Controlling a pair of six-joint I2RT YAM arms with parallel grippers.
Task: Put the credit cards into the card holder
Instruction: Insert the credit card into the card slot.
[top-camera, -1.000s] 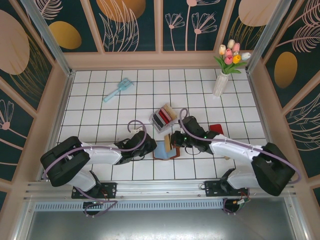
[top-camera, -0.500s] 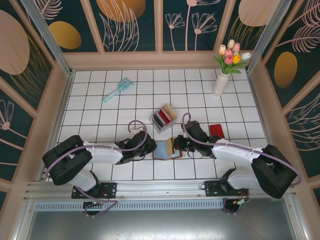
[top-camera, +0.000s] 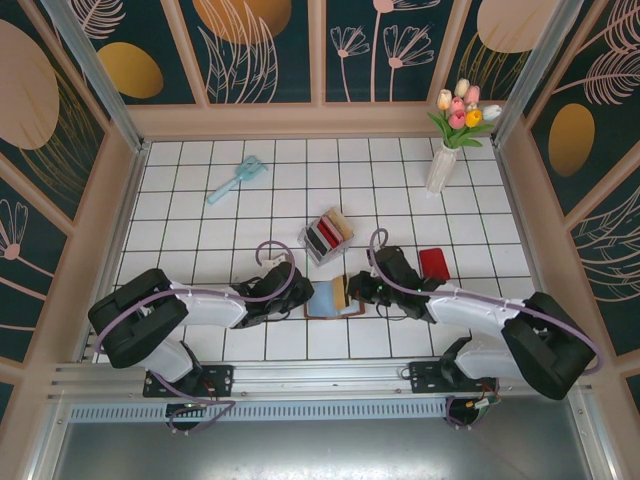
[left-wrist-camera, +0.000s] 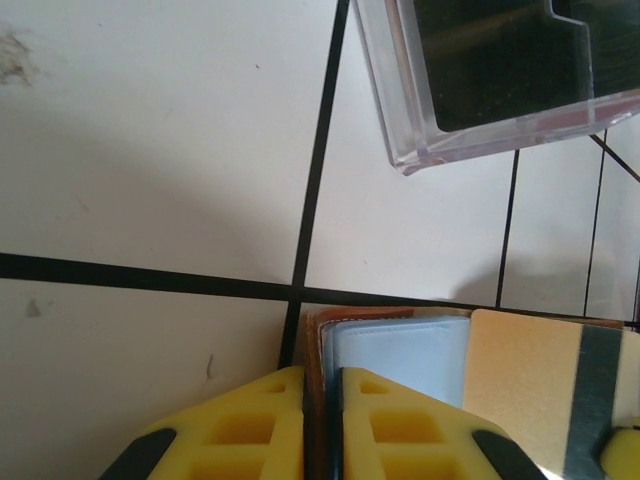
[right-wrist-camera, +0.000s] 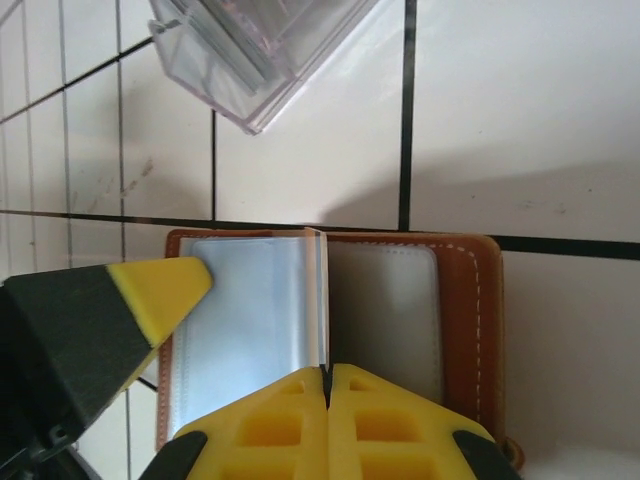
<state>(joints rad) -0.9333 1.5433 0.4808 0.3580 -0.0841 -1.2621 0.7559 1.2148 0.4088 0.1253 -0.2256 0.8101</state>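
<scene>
**tilegrid:** why are both arms crowding the middle of the surface (top-camera: 200, 250) for one little wallet?

**yamfan:** looks like a hold-and-feed job to me. Both arms lie low, stretched in from the near edge with elbows out wide, and the wrists meet head-on over the card holder (top-camera: 325, 300). It's lying open on the tiles, just this side of the clear tray (top-camera: 312, 248) where more credit cards (top-camera: 322, 236) sit

**tilegrid:** so who does what?

**yamfan:** the left claw (left-wrist-camera: 322, 405) straddles the holder's leather edge at its left side, one pad on each side. I'd guess that's to pin it so it doesn't skate around. The right claw (right-wrist-camera: 327, 390) is pinched tight on a tan card (left-wrist-camera: 520, 370), held up on edge over the line between the pale sleeve and the right-hand page

**tilegrid:** in a slot yet?

**yamfan:** can't tell, the right wrist view looks straight along its thin edge. My guess is it's lining up. One red card (top-camera: 432, 262) lies off to the right, well apart from the holder
</scene>
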